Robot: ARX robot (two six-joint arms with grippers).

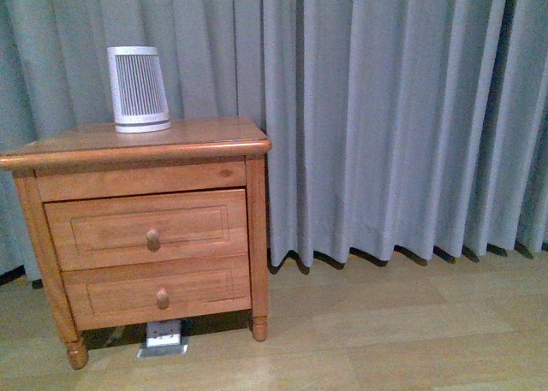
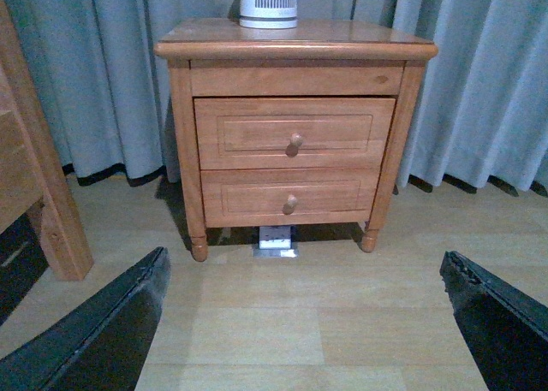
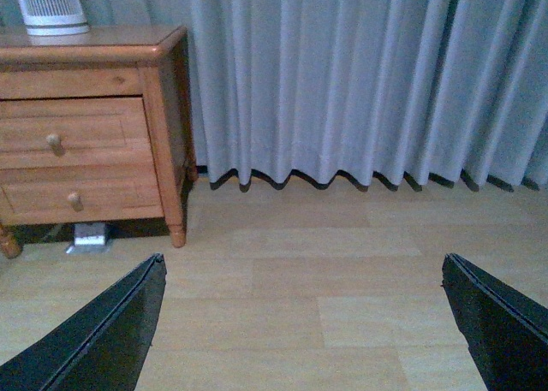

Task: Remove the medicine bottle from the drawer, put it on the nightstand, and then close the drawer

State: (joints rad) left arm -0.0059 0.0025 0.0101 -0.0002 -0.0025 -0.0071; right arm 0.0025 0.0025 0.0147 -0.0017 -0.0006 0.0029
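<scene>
**Both drawers shut, bottle out of sight, both arms free**

Front view: nightstand (image 1: 184, 148) stands left of centre on the wood floor (image 1: 385, 340), its back to a grey curtain (image 1: 385, 109). The drawer (image 1: 94, 228), the upper of the two, sits flush in the carcass. Its long axis runs level, side to side, and its panel front faces the camera with the round knob (image 1: 152, 238) at centre. The lower drawer (image 1: 103, 295) is also flush and lies parallel just beneath.

Tabletop (image 1: 214, 133): carries one white slatted device (image 1: 137, 89), upright, toward the back left.

Medicine bottle: hidden in all three views, so its place and the way its long axis points cannot be told.

Under the nightstand, between the front feet: a small white-and-grey item (image 1: 163, 334) on the floor. It is too small to identify, possibly a floor socket.

Left wrist view: left gripper (image 2: 304, 267) is aimed at the nightstand front and well apart from it. Its fingers (image 2: 111, 331) are spread wide and released, with only floor between them. A wooden post (image 2: 38, 177) stands at one side.

Right wrist view: right gripper (image 3: 304, 267) faces the curtain beside the nightstand. Its fingers (image 3: 497, 314) are likewise spread, gripping nothing.
</scene>
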